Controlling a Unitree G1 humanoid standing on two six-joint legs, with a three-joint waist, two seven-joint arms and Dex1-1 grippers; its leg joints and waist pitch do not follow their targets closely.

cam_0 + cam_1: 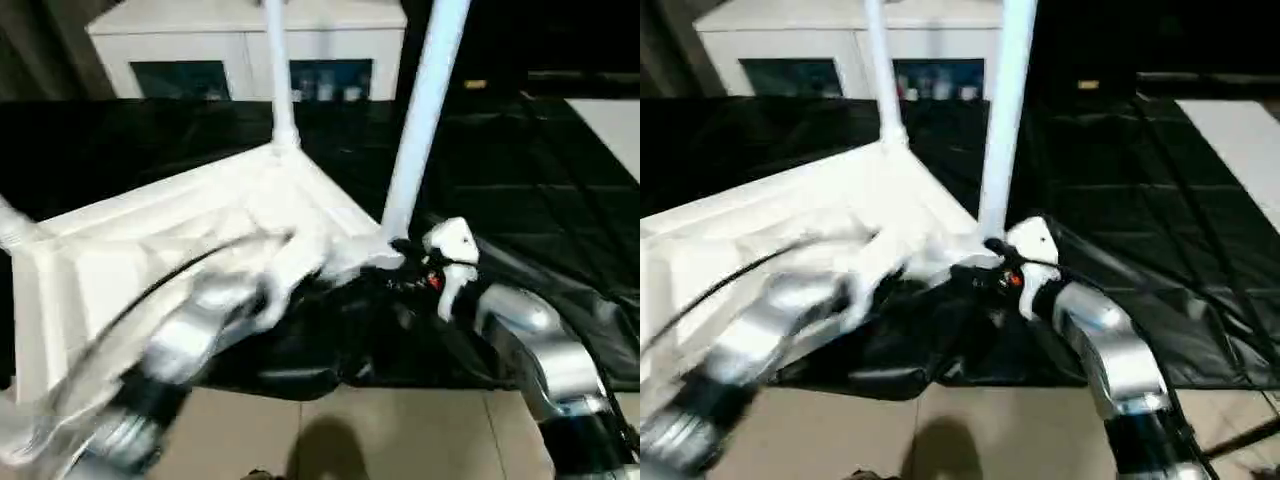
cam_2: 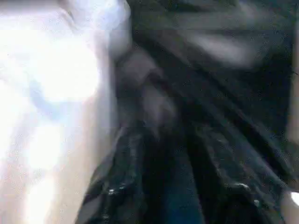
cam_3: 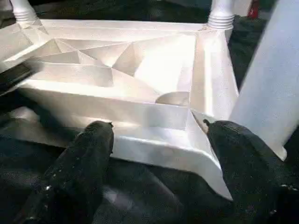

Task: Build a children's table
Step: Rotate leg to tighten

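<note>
Right wrist view is showing your right gripper (image 3: pixel 156 135) standing wide, empty, its black fingers (image 3: pixel 88 154) just short of the table top's (image 3: pixel 140 70) near corner. Top is lying underside up on the black-covered table (image 1: pixel 520 170), legs (image 1: pixel 425 110) rising from its far sockets. You're probably finishing leg fitting; next, check seating. Left gripper is blurring beside the top, partly open.

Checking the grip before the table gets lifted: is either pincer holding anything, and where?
Nothing is held. The right pincer stands open astride the tabletop rim near a corner, not closed. The left pincer is partly open.
</note>
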